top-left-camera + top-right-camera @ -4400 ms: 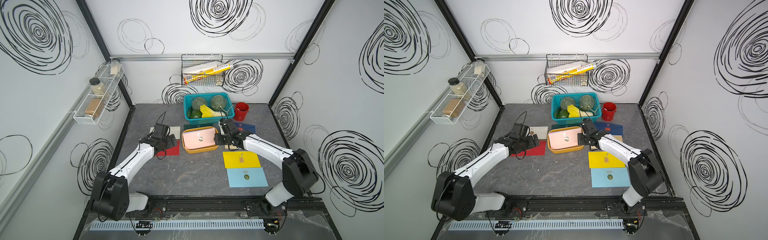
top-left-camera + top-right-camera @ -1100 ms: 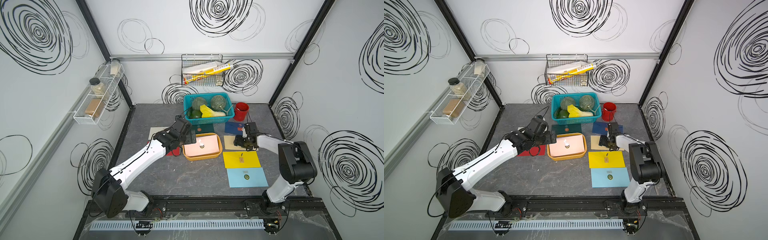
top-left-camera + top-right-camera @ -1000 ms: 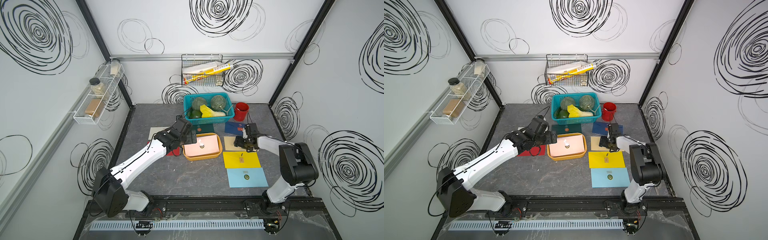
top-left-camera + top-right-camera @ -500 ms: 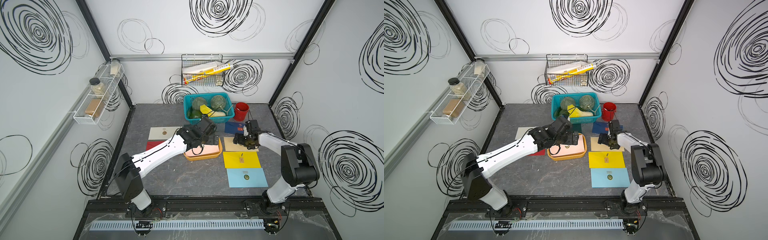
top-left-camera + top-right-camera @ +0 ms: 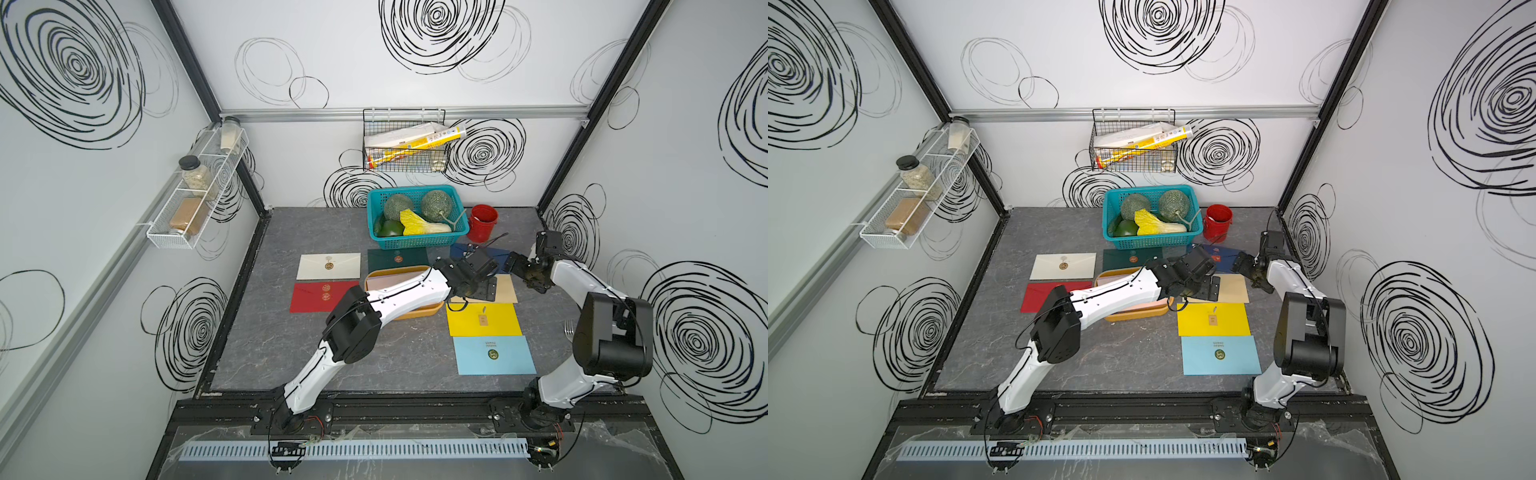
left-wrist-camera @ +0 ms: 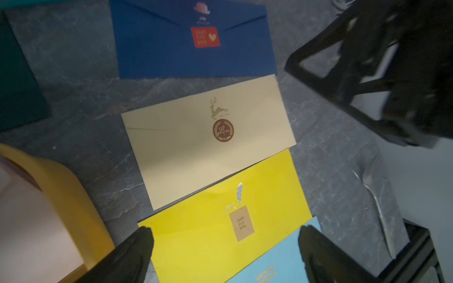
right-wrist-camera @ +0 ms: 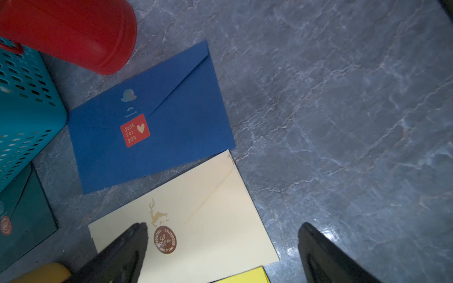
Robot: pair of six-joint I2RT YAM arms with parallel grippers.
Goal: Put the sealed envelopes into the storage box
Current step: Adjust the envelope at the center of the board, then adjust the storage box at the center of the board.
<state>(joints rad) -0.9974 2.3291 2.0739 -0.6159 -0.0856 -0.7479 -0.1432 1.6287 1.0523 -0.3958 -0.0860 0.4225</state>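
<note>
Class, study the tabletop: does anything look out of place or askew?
Yes. A metal fork lies on the table off to the side of the yellow envelope; cutlery does not belong among stationery. The navy envelope also lies at a slight angle to the beige envelope.

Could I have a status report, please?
Left tool open, right tool open, empty. Beige envelope lies by both tools. Box holds pink envelope. Left arm crosses box.
</note>
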